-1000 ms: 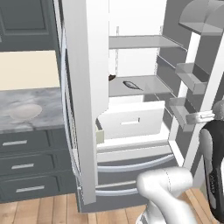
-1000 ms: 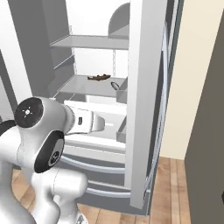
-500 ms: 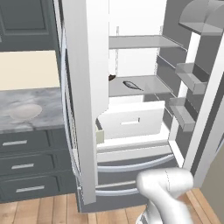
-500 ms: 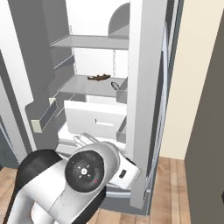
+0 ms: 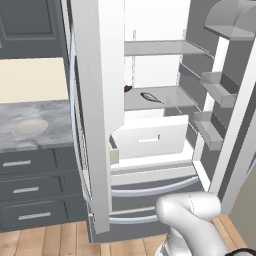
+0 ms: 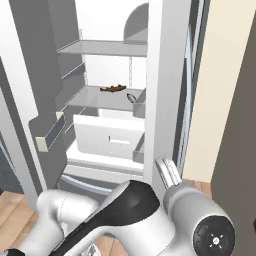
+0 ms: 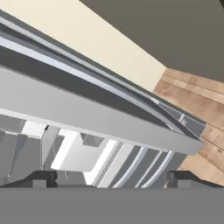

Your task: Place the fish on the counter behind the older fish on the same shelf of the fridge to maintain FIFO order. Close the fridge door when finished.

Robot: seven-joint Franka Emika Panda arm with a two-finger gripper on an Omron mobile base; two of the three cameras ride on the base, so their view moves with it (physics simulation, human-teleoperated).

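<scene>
- We see the fridge [image 5: 150,145] with both of its upper doors standing open; its white inside, the shelves and the white drawer front are free to look into.
- On the middle shelf [image 5: 165,97] one fish [image 5: 151,97] lies near the middle of the shelf, and a second brown fish [image 6: 113,89] lies toward the back edge of the same shelf, close to the first one.
- In the left base view the left door [image 5: 97,110] covers the left end of that shelf, so we can tell only a small dark tip there.
- The counter [image 5: 50,132] stands just beside the fridge, on its left, and a round white plate [image 5: 29,127] rests on it near the front edge.
- The gripper [image 7: 109,178] has its fingertips [image 7: 41,178] spread wide apart and nothing is between them; they touch nothing we can see.
- The hand view looks down past the edge of a grey fridge door toward the wooden floor [image 7: 197,109] and a cream wall.
- Compared with a second ago, the arm has swung down and away from the fridge opening; the base views themselves did not shift, and the two fish lie as before.
</scene>
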